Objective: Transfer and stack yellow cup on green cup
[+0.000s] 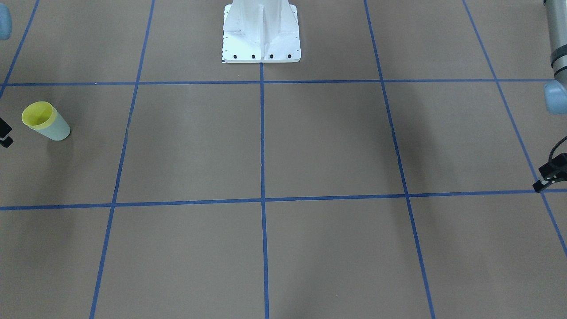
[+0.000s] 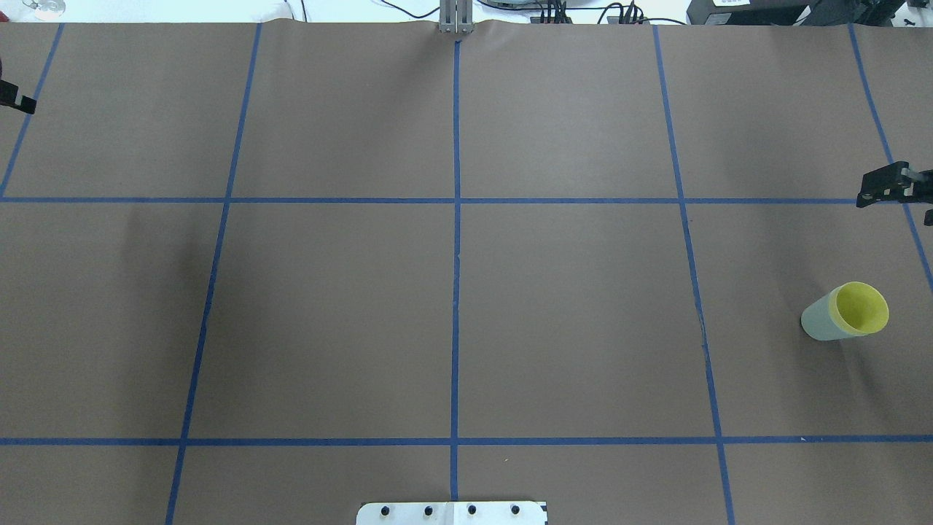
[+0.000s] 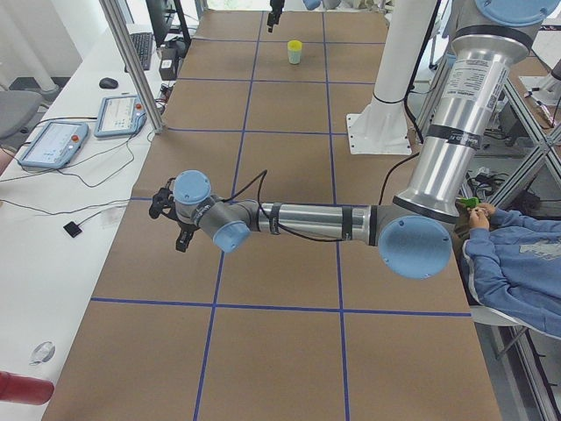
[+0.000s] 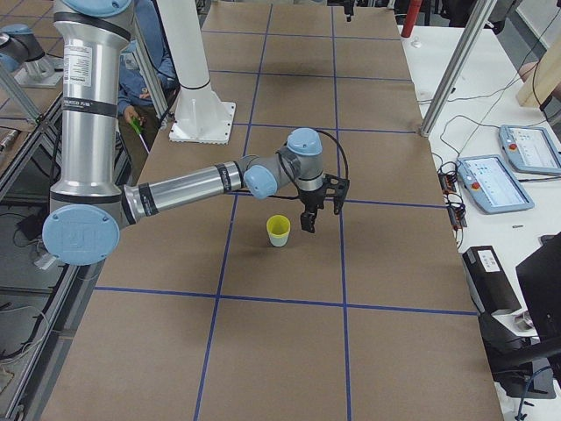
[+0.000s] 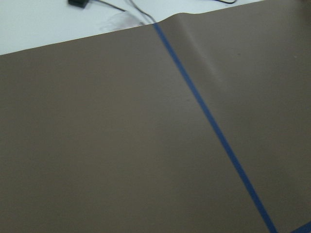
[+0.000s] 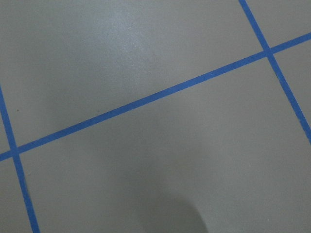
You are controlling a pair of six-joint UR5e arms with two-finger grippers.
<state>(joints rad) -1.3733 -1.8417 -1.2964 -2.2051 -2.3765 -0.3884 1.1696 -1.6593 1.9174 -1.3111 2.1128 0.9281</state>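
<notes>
The yellow cup [image 2: 861, 310] sits nested inside the green cup [image 2: 816, 321], and the pair stands upright on the brown paper at the table's right end. The stack also shows in the front view, yellow [image 1: 37, 114] in green [image 1: 57, 130], and in the exterior right view [image 4: 279, 230]. My right gripper [image 2: 893, 191] hovers beside the stack, apart from it, open and empty, as the exterior right view [image 4: 320, 215] shows. My left gripper [image 2: 18, 98] is at the far left edge of the table, open and empty; it also shows in the exterior left view [image 3: 171, 224].
The robot's white base plate [image 1: 261, 44] stands at the middle of the table's near edge. Blue tape lines [image 2: 455, 255] divide the brown paper into squares. Tablets [image 3: 53, 140] and cables lie on the white bench past the far edge.
</notes>
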